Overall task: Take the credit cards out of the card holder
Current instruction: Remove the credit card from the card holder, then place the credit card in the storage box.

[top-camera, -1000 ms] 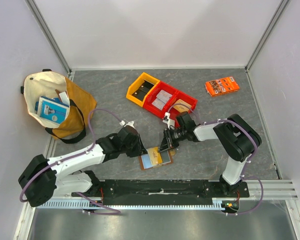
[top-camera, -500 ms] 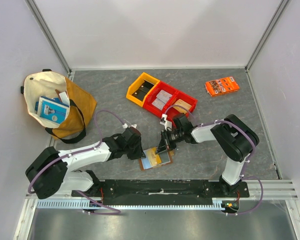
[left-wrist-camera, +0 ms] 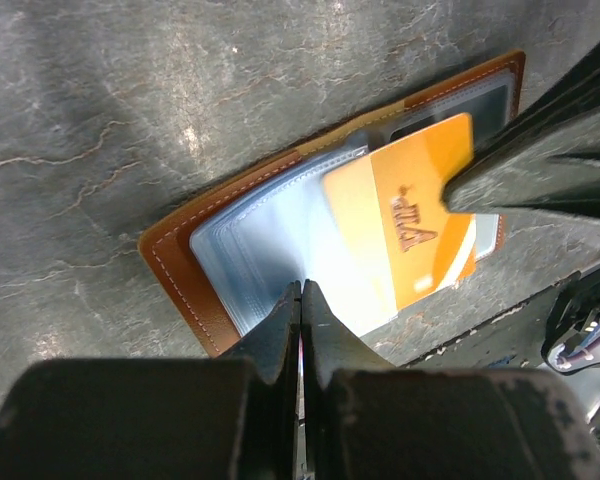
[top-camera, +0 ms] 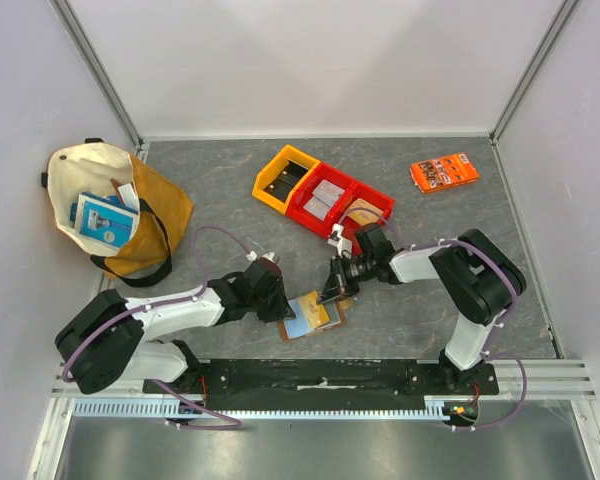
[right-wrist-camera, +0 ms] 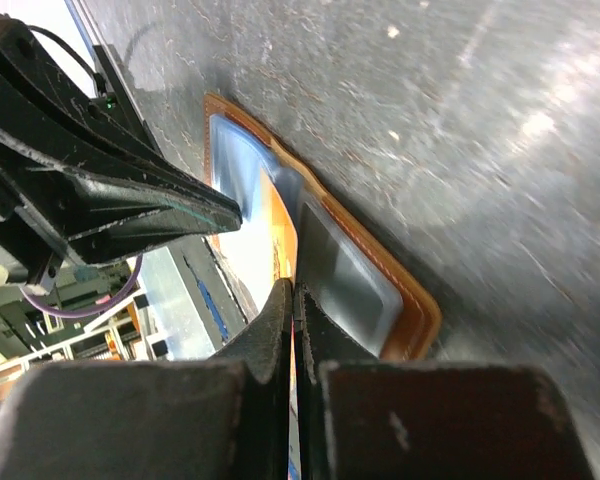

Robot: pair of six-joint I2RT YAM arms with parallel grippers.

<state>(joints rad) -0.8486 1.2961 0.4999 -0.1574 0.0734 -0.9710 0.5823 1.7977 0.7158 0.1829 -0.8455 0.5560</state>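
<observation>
- Since a second ago, the left arm has moved down a little. The left end effector [top-camera: 279, 305] now sits at the left edge of the card holder [left-wrist-camera: 245, 255], which lies about where it did. The right end effector [top-camera: 332, 291] has barely moved.
- Count on the worktop [top-camera: 220, 190]: one card holder, one orange card [left-wrist-camera: 405, 225] clearly showing, one yellow bin [top-camera: 271, 167], two red bins [top-camera: 355, 184], one orange packet [top-camera: 445, 171], one tote bag [top-camera: 90, 165].
- Holder: lies open and flat at near centre between the two end effectors. It has a brown stitched border and pale blue-grey clear sleeves inside. The orange card is tilted and partly out of its sleeve.
- Left end effector: fingers closed, tips on the sleeve's near edge.
- Right end effector: closed, gripping the orange card's edge.
</observation>
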